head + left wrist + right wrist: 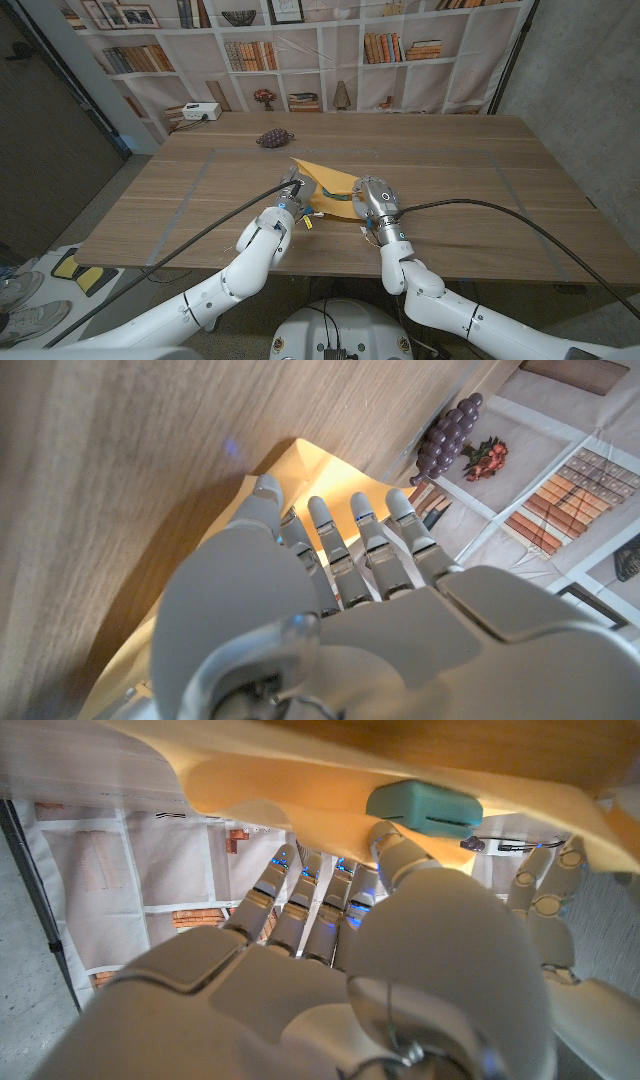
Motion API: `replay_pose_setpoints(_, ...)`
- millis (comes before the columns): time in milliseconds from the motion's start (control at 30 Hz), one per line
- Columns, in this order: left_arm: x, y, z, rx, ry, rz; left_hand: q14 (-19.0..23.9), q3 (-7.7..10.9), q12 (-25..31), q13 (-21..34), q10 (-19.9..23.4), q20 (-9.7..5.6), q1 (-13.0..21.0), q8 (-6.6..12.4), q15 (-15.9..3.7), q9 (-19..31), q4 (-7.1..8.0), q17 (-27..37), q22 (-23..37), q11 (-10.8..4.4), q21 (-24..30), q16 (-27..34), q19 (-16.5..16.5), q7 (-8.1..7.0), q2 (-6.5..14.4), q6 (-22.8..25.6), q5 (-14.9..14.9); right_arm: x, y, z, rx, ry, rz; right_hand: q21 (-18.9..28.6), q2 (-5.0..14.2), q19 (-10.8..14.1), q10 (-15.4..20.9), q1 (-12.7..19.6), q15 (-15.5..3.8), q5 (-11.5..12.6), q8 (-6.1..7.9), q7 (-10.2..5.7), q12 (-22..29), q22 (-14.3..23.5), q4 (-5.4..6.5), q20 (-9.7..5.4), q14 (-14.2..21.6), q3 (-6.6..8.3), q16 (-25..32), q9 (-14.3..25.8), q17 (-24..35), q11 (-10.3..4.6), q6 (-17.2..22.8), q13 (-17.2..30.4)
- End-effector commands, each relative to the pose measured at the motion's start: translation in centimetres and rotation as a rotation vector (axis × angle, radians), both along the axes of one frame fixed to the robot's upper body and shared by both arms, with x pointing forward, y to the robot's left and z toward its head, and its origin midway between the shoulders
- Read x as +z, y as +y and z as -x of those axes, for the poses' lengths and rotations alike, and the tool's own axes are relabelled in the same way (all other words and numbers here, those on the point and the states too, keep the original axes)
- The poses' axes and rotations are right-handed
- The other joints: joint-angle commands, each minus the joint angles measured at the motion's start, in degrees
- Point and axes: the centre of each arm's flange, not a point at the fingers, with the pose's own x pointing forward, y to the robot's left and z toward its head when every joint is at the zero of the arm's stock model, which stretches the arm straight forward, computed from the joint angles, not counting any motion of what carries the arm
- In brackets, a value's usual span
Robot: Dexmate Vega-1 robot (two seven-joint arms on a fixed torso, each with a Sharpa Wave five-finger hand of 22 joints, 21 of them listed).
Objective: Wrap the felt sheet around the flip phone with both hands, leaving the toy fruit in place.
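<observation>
1. Head view: the yellow felt sheet (325,185) lies at the table's (480,190) middle, with both hands apart at its sides, the left hand (292,195) on its left side and the right hand (374,198) on its right. That pairing suits a wrap, each hand taking one side of the felt.
2. The toy fruit (274,138), a dark grape bunch, sits well apart behind the sheet, out of the hands' way, as the task asks.
3. Right wrist view: the teal flip phone (424,808) lies against the felt sheet (300,790), with the right hand (400,920) just beside it. A fingertip (385,832) reaches to the phone's edge and seems to touch it, though contact is hard to confirm. The fingers are extended and only slightly apart; whether they hold felt, I cannot tell.
4. Left wrist view: the left hand (330,575) has its fingers straight and close together, closed on the felt sheet (300,470), pinching it between thumb and fingers, as far as shows. The toy fruit (448,432) sits beyond.
</observation>
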Motion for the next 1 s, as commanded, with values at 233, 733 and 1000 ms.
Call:
replay_pose_setpoints(233,1.8,-0.1,1.9,-0.070,-0.327,0.081,1.48,0.31,0.52,0.31,1.70,-0.13,0.87,0.34,-9.30,0.33,-0.15,0.13,0.17,-0.47,1.33,0.34,1.21,0.15,0.22,2.05,0.01,-0.6,-0.5,-0.8,-0.007,0.009,0.063,-0.31,-0.40,-0.43,0.09,0.30,-7.36,0.04,-0.25,-2.91,-0.25,0.10,-0.09,-0.13,-0.52,0.43,-0.15,0.10,0.44,-0.99,7.60,0.20)
replay_pose_setpoints(733,2.8,0.7,0.0,-0.044,-0.372,0.124,2.28,0.34,0.65,0.44,2.63,-0.39,0.97,0.44,-9.41,0.37,-0.08,0.19,0.17,-0.61,2.39,0.31,1.52,0.04,0.02,2.64,-0.01,-0.7,-1.0,-1.1,0.033,-0.005,0.079,-0.61,-0.79,-0.17,0.25,0.22,-7.83,0.01,-1.05,-4.92,-0.71,0.11,0.02,-0.28,-0.66,-0.62,0.56,0.07,1.28,-1.81,7.67,0.27)
replay_pose_setpoints(1000,2.5,1.0,-2.8,-0.056,-0.316,0.137,2.62,0.27,0.76,0.49,3.18,-0.53,1.07,0.46,-9.40,0.35,-0.14,0.24,0.14,-0.76,2.82,0.33,1.61,0.07,-0.20,2.96,-0.05,-0.6,-1.2,-1.3,0.043,-0.008,0.081,-0.67,-0.85,-0.01,0.33,0.10,-8.03,0.16,-1.33,-5.17,-0.83,0.11,0.09,-0.34,-0.69,-0.55,0.48,0.07,1.28,-1.90,7.60,0.29)
